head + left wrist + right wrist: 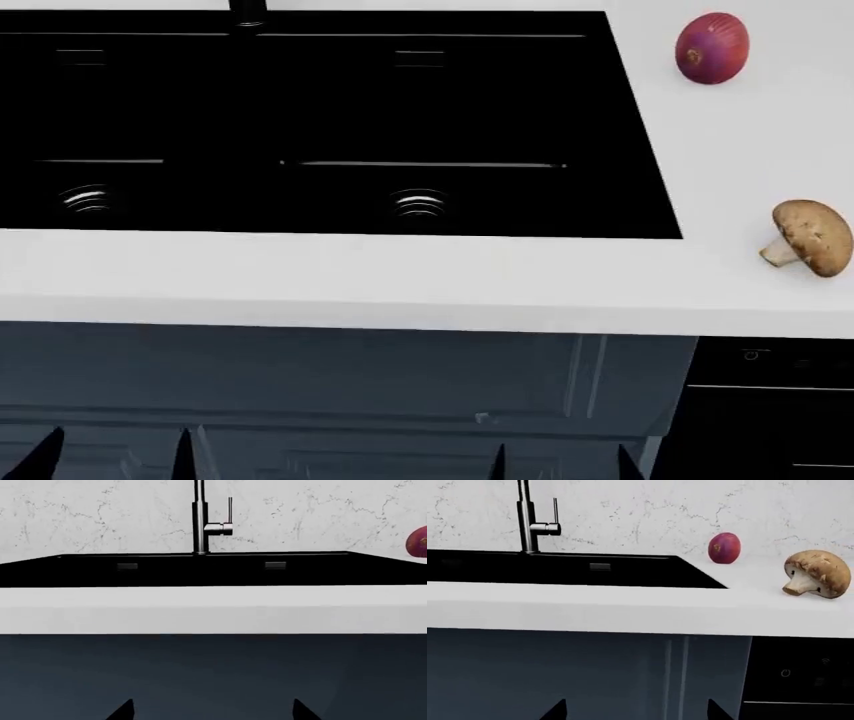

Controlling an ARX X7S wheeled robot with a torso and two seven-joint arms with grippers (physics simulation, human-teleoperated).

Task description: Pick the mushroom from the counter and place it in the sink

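Note:
The tan-brown mushroom (809, 237) lies on its side on the white counter (400, 280), right of the black double-basin sink (334, 120). It also shows in the right wrist view (817, 574). My left gripper (118, 455) and right gripper (561, 465) hang low in front of the dark cabinet, below the counter edge. Both are open and empty, with only the fingertips showing. In the left wrist view the left gripper (212, 712) faces the sink (200, 567); in the right wrist view the right gripper (635, 712) faces the cabinet under the sink's right end.
A purple-red onion (711, 47) sits on the counter behind the mushroom, near the marble backsplash (694, 510). The silver faucet (200, 525) stands at the back of the sink. A dark appliance front (774, 410) is under the counter on the right.

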